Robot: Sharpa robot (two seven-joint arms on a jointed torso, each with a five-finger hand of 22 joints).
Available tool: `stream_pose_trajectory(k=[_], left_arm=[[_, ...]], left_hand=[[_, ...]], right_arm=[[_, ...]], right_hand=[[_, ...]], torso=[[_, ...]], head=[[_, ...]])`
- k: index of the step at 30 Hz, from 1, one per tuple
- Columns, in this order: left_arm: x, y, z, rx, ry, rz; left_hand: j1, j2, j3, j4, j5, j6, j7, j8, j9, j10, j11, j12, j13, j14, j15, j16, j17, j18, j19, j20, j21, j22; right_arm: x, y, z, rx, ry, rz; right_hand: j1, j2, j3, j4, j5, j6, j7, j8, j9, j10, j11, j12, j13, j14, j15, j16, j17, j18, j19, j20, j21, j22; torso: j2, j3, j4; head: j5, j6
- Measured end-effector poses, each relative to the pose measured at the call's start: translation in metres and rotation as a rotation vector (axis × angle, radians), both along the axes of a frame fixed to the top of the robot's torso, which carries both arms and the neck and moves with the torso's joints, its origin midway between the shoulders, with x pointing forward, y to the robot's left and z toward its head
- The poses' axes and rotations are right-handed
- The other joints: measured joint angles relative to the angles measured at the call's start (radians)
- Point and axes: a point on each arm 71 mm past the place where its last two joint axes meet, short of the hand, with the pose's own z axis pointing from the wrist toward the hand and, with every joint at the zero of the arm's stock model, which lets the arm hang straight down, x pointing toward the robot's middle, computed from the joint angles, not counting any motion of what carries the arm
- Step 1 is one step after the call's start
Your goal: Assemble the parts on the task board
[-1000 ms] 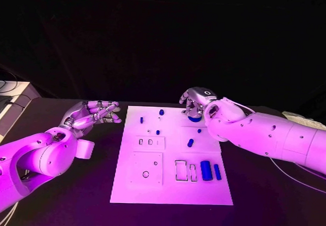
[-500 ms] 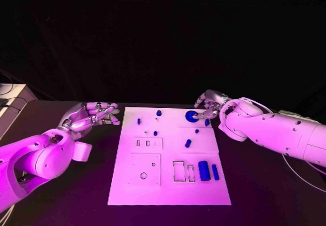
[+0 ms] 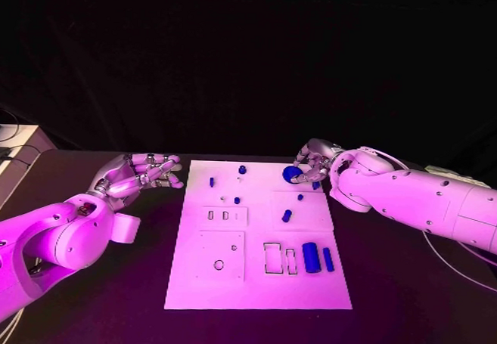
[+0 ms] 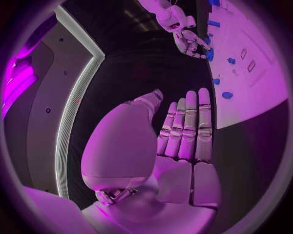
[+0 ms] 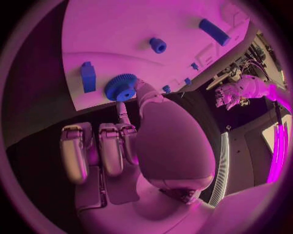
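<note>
Right robot hand point(image 3: 315, 162) has a fingertip touching the blue gear point(image 5: 121, 87) on the board point(image 3: 256, 286), grasping nothing. Left robot hand point(image 3: 139, 176) is released, off the board's edge.

Right hand point(image 3: 315, 164) is off the blue gear point(image 3: 291, 173), now beside it at the task board's point(image 3: 256, 286) far edge, gear uncovered.

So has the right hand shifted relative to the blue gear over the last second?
Yes. The right hand has come off the top of the blue gear and now sits at its right edge, on the task board's far right corner.
</note>
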Motion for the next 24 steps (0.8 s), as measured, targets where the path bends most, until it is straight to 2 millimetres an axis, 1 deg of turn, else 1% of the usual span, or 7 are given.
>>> stream_pose_trajectory(k=[3,4,9,16,18,22,24], left_arm=[[0.0001,0.0003,-0.0001,0.001,0.000,0.001],[0.0002,0.0004,-0.0002,0.001,0.000,0.001],[0.0002,0.0009,-0.0002,0.003,0.000,0.002],[0.0001,0.0014,-0.0003,0.005,0.001,0.003],[0.0001,0.0015,-0.0003,0.006,0.002,0.003],[0.0001,0.0016,-0.0004,0.007,0.003,0.003],[0.0001,0.0017,-0.0004,0.007,0.003,0.003]], left_hand=[[0.000,0.000,0.000,0.000,0.000,0.000,0.000,0.000,0.000,0.000,0.000,0.000,0.000,0.000,0.000,0.000,0.000,0.000,0.000,0.000,0.001,0.000],[0.000,0.000,0.000,0.000,0.000,0.000,0.000,0.000,0.000,0.000,0.000,0.000,0.000,0.000,0.000,0.000,0.000,0.000,0.000,0.000,0.004,0.000],[0.000,0.000,0.000,0.000,0.000,0.000,0.000,0.000,0.000,0.000,0.000,0.000,0.000,0.000,0.000,0.004,0.000,0.000,0.000,0.000,0.004,0.000],[0.000,0.000,0.000,0.000,0.000,0.000,0.000,0.000,0.000,0.000,0.000,0.000,0.000,0.000,0.000,0.004,0.001,0.000,0.000,0.000,0.004,0.001],[0.000,0.000,0.000,0.000,0.000,0.000,0.000,0.000,0.000,0.000,0.000,0.000,0.000,0.000,0.000,0.004,0.001,0.000,0.000,0.000,0.004,0.001],[0.000,0.000,0.000,0.000,0.000,0.000,0.000,0.000,0.000,0.000,0.000,0.000,0.000,0.000,0.000,0.004,0.001,0.000,0.000,0.000,0.004,0.001],[0.000,0.000,0.000,0.000,0.000,0.000,0.000,0.000,0.000,0.000,0.000,0.000,0.000,0.000,0.000,0.004,0.001,0.000,0.000,0.000,0.004,0.001]], right_arm=[[0.0011,-0.0004,-0.0004,-0.004,0.000,-0.006],[0.0015,-0.0004,-0.0004,-0.005,-0.001,-0.007],[0.0032,-0.0001,-0.0011,-0.010,-0.001,-0.012],[0.0040,0.0008,-0.0052,-0.015,0.006,-0.014],[0.0046,0.0006,-0.0052,-0.016,0.006,-0.015],[0.0054,0.0003,-0.0052,-0.018,0.008,-0.017],[0.0059,0.0006,-0.0053,-0.019,0.010,-0.016]], right_hand=[[0.000,0.000,0.000,0.000,0.000,0.000,0.000,0.005,0.000,0.000,0.000,0.000,0.000,0.000,0.000,0.000,0.000,0.000,0.000,0.000,0.002,0.000],[0.004,0.004,-0.003,0.003,0.004,0.000,0.000,0.005,0.000,0.000,0.000,0.000,0.000,0.000,0.000,0.000,0.000,0.000,0.000,0.000,0.002,0.000],[0.010,0.010,0.002,0.007,0.006,0.000,0.000,0.009,0.001,0.000,0.000,0.000,0.000,0.000,0.000,0.000,0.000,0.000,0.000,0.000,0.007,0.000],[0.015,0.015,0.008,0.019,0.031,0.000,0.000,0.013,0.001,0.000,0.000,0.000,0.000,0.000,0.000,0.000,0.000,0.000,0.000,0.000,0.007,0.000],[0.020,0.020,0.010,0.021,0.033,0.000,0.000,0.013,0.001,0.000,0.000,0.000,0.000,0.000,0.000,0.000,0.000,0.000,0.000,0.000,0.007,0.000],[0.020,0.020,0.013,0.024,0.040,0.000,0.000,0.017,0.001,0.000,0.000,0.000,0.000,0.000,0.000,0.000,0.000,0.000,0.000,0.000,0.007,0.000],[0.020,0.020,0.018,0.029,0.054,0.000,0.000,0.017,0.001,0.000,0.000,0.000,0.000,0.000,0.000,0.000,0.000,0.000,0.000,0.000,0.007,0.000]], torso=[[0.000,-0.0006,0.0003],[0.000,-0.0007,0.0003],[0.000,-0.0007,-0.0003],[0.000,-0.0006,-0.0006],[0.000,-0.0004,-0.0005],[0.000,-0.0004,-0.0005],[0.000,-0.0003,-0.0005]], head=[[-0.001,-0.002],[-0.001,-0.002],[-0.002,-0.005],[-0.002,-0.010],[-0.003,-0.011],[-0.004,-0.012],[-0.003,-0.012]])
